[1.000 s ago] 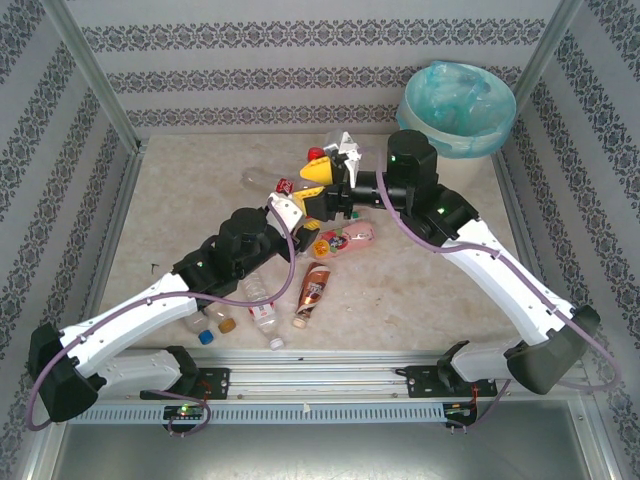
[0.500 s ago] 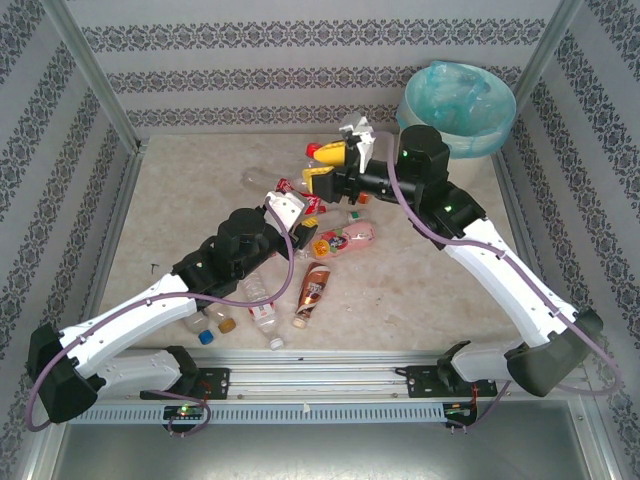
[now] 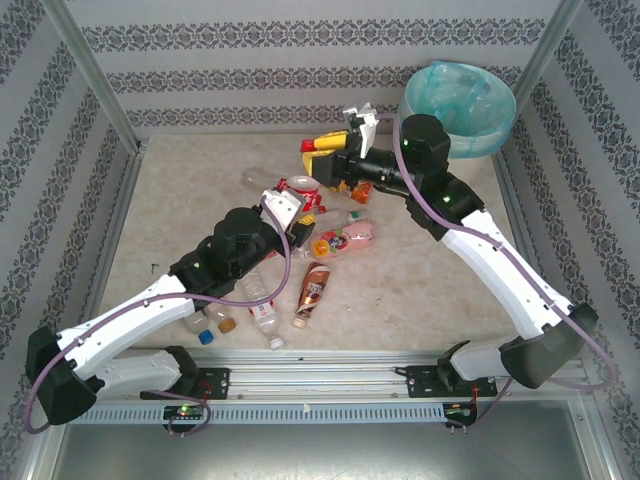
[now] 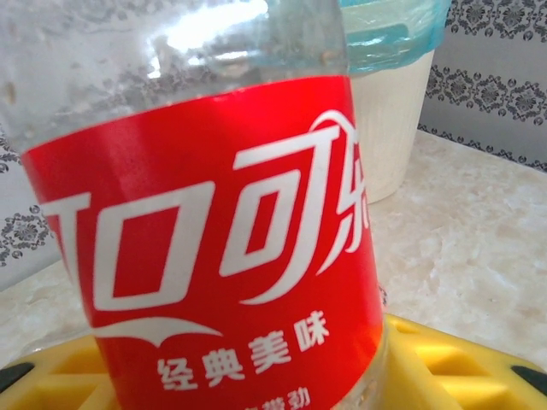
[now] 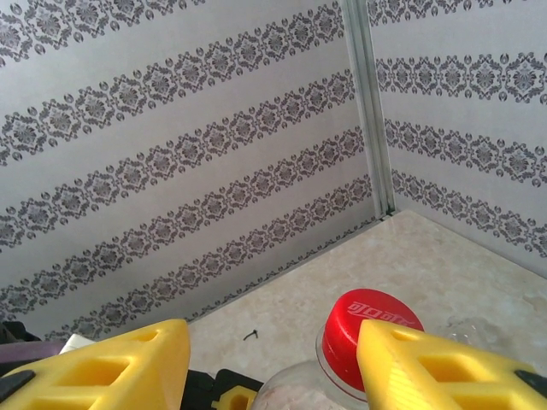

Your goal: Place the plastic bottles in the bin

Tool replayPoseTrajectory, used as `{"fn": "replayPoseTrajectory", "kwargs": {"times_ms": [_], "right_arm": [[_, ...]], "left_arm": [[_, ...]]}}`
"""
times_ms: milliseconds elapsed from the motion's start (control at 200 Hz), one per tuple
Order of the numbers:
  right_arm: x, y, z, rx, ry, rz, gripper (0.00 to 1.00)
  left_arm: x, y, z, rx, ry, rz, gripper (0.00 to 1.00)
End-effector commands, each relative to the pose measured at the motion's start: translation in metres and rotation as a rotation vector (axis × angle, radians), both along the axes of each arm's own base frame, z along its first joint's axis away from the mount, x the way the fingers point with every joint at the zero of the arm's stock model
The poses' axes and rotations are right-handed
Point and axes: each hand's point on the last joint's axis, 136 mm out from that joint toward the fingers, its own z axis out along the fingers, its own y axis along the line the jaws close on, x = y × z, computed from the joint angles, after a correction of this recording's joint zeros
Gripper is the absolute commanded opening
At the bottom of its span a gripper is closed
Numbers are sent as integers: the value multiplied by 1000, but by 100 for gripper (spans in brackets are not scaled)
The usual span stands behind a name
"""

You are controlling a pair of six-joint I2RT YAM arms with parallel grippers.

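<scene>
Left pincer (image 3: 292, 208) clamps a red-labelled bottle (image 4: 214, 256) at mid-tabletop (image 3: 400, 290), just beyond the loose bottles (image 3: 313, 285) lying there. Right pincer (image 5: 272, 342), near the lined bin (image 4: 389, 128) in the far right corner, holds nothing between its yellow fingers (image 5: 111, 367).

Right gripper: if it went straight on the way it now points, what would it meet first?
Beyond the red-capped bottle just ahead of the right gripper, the way looks free over the table to the patterned wall left of the corner post; that bottle would probably come first, though depth is unclear.
</scene>
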Motion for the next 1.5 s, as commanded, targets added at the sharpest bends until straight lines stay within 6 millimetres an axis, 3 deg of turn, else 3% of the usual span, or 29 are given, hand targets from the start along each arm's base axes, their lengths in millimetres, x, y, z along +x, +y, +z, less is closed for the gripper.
{"fn": "replayPoseTrajectory", "kwargs": {"times_ms": [0,80,190,300,520,620,754,1159,1209,1259,1294,1494], "right_arm": [[5,7,3,14,25,11,55],[13,6,-1,-10,43,-27,55],[25,-11,-3,-24,54,-140,56],[25,-24,3,5,59,-170,56],[18,-30,6,-15,46,-164,58],[17,-27,10,-8,35,-143,59],[11,-8,7,-13,59,-43,59],[14,14,-5,-22,97,18,50],[15,14,-6,-26,102,12,51],[18,12,-10,-36,113,-5,61],[19,12,-11,-40,118,-13,62],[13,14,-6,-21,115,22,41]], "left_arm": [[-8,-8,18,-47,-54,-64,54],[-9,-8,19,-60,-53,-62,54],[-6,-3,18,-54,-56,-34,54],[-5,-1,18,-52,-54,-18,53],[-4,-3,16,-56,-53,-19,53],[-4,-4,16,-59,-52,-29,53],[-5,-6,16,-63,-52,-39,53],[-6,-4,18,-55,-64,-40,53],[-6,-3,19,-54,-66,-35,54],[-6,-2,19,-57,-68,-31,53],[-7,-2,21,-63,-71,-30,53],[-7,-2,20,-60,-68,-32,54]]}}
